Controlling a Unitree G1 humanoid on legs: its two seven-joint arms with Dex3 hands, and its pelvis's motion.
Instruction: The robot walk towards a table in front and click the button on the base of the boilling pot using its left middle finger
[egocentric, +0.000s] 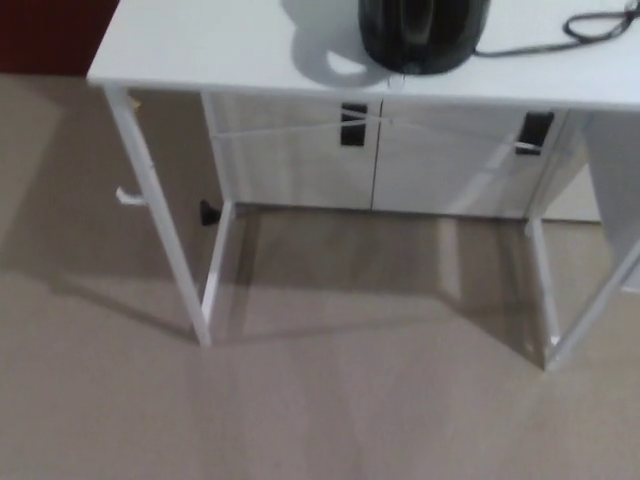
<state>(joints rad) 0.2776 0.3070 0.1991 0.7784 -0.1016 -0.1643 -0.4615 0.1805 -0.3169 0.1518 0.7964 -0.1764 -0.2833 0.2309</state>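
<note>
White rectangular tabletop (220, 45) on thin white metal legs (165, 230), seen from above over grey-beige floor (330, 400).

At picture left, dark red strip (45, 35) behind the tabletop's corner. Near the front edge, right of centre, round black boiling pot on its base (424, 32), top cropped; button not distinguishable. Further right, black cord (560, 35) trailing from it. Beneath, white cabinet doors with black handles (353, 124). Neither hand in view, so fingers' state impossible to tell.

no arms, no hands showing
</note>
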